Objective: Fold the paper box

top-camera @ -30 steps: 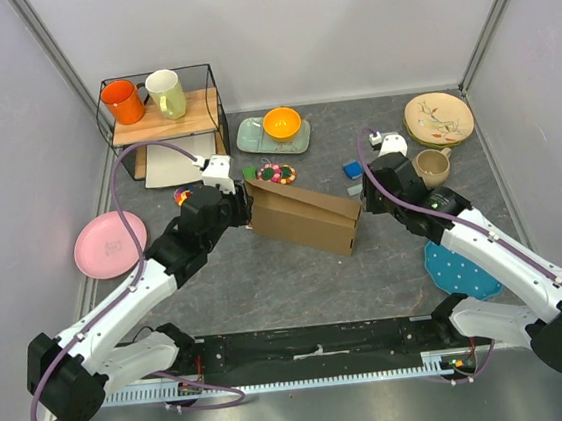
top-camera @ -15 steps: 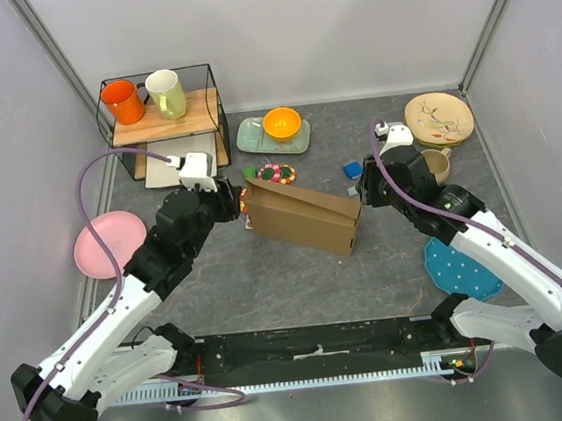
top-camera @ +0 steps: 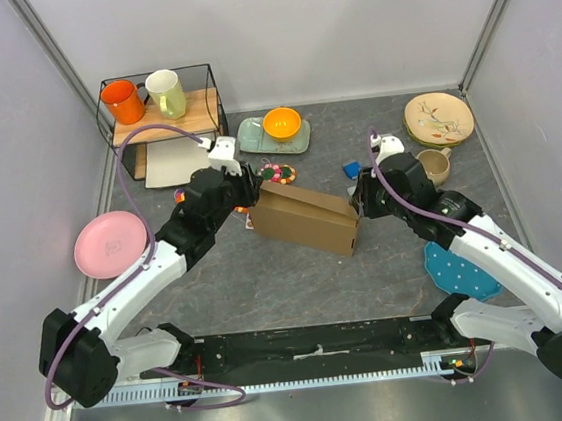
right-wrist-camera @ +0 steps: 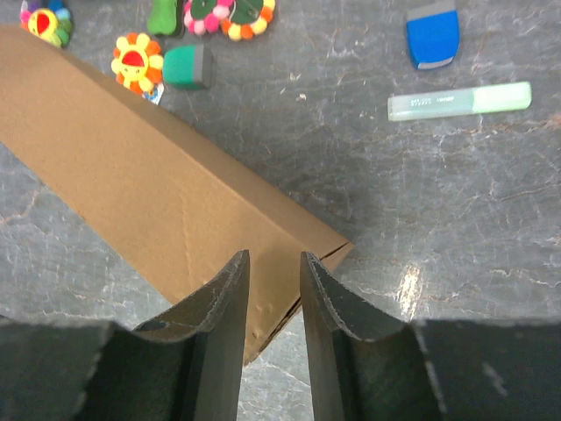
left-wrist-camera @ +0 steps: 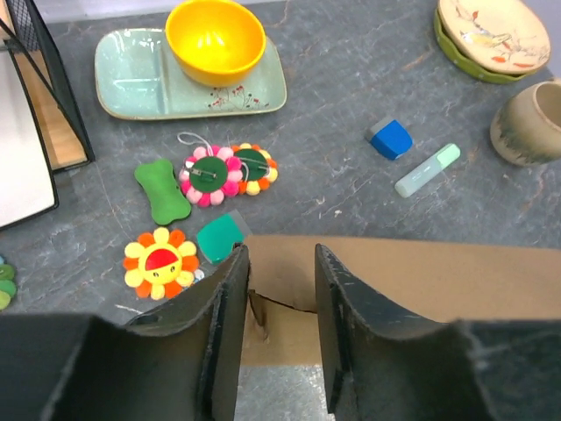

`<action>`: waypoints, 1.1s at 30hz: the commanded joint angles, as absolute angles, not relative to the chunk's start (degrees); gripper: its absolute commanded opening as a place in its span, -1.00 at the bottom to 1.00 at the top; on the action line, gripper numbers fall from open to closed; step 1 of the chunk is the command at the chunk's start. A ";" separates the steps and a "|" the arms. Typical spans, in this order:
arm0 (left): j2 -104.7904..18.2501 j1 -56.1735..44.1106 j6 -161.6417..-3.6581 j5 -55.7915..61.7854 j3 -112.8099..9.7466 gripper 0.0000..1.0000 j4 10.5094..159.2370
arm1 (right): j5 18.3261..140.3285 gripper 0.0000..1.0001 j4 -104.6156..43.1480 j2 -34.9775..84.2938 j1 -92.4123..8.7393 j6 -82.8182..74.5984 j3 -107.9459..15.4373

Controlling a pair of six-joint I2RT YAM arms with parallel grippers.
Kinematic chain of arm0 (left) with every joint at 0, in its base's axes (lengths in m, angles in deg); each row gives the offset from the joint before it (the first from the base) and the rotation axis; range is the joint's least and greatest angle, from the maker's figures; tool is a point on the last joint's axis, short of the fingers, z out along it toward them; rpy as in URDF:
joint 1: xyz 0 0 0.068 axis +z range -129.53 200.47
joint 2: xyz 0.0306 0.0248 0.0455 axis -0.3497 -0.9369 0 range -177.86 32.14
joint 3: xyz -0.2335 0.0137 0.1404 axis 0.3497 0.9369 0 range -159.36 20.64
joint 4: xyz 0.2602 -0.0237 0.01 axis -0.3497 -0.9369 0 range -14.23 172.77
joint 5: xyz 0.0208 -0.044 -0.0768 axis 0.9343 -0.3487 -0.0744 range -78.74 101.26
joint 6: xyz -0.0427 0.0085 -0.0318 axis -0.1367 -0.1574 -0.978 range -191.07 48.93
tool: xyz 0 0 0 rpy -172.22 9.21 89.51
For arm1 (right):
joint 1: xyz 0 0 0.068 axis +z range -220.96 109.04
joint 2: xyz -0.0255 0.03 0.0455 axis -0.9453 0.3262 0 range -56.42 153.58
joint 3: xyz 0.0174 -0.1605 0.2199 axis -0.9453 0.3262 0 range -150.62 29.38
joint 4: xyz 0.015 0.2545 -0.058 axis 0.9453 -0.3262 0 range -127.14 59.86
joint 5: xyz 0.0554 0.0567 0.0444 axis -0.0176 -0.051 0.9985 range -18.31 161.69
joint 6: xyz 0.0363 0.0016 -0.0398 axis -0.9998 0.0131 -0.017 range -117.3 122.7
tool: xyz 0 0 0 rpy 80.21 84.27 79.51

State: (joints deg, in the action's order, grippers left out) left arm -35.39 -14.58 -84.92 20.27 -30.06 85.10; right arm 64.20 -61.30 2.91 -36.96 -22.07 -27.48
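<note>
The paper box (top-camera: 307, 218) is a long brown cardboard box, not yet fully closed, lying slantwise in the middle of the table. My left gripper (top-camera: 247, 190) is at its left end. In the left wrist view the fingers (left-wrist-camera: 280, 254) stand apart astride that end of the paper box (left-wrist-camera: 438, 272), where a slit flap shows in the gap. My right gripper (top-camera: 360, 198) is at the right end. In the right wrist view its fingers (right-wrist-camera: 273, 257) hover narrowly apart over the corner of the paper box (right-wrist-camera: 131, 175), with cardboard showing between them.
Behind the box lie felt flower toys (top-camera: 277, 174), a green tray (top-camera: 253, 138) with a yellow bowl (top-camera: 282, 123), a blue eraser (top-camera: 353, 170) and a highlighter (left-wrist-camera: 427, 169). A wire rack (top-camera: 205, 113) with mugs stands back left, a pink plate (top-camera: 111, 243) left, a beige mug (top-camera: 433, 166) and patterned plates (top-camera: 439, 118) right, and a blue dotted cloth (top-camera: 463, 269) near right.
My left gripper pulled back to the left, then swung forward and right onto the box's left end. The right gripper shifted slightly along the box's right end.
</note>
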 commanded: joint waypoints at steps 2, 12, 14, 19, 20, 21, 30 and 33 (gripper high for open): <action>-34.84 -14.34 -86.62 18.73 -24.73 -0.27 87.44 | 66.85 -0.27 -60.20 2.99 -36.86 -21.20 -24.15; -33.17 -14.34 -89.70 19.61 -17.51 -0.83 87.69 | 63.95 -0.28 -59.15 2.12 -36.86 -23.48 -25.10; -32.90 -14.34 -91.01 20.05 -16.11 -0.87 88.04 | 64.04 -0.27 -58.00 1.24 -36.86 -24.62 -26.07; -32.03 -14.42 -93.22 21.19 -13.91 -0.89 88.04 | 65.78 -0.28 -56.16 0.36 -36.86 -25.94 -27.22; -31.59 -14.42 -93.13 21.45 -13.56 -0.89 87.96 | 66.75 -0.28 -55.72 -0.08 -36.86 -26.21 -27.05; -31.41 -14.42 -93.30 21.71 -13.64 -0.89 87.69 | 68.07 -0.27 -55.28 -0.26 -36.86 -26.56 -26.35; -32.11 -14.42 -92.25 22.94 -15.92 -0.81 86.11 | 86.35 -0.28 -47.37 -5.79 -36.86 -32.10 -21.08; -32.90 -14.42 -91.81 23.21 -17.15 -0.79 85.50 | 91.27 -0.34 -46.93 -6.32 -36.77 -32.54 -18.09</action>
State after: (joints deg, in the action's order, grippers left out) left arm -30.19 -14.34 -92.65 21.30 -17.30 96.48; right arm 81.69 -50.80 -5.40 -37.01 -30.14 -21.36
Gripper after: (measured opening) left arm 0.102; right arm 0.347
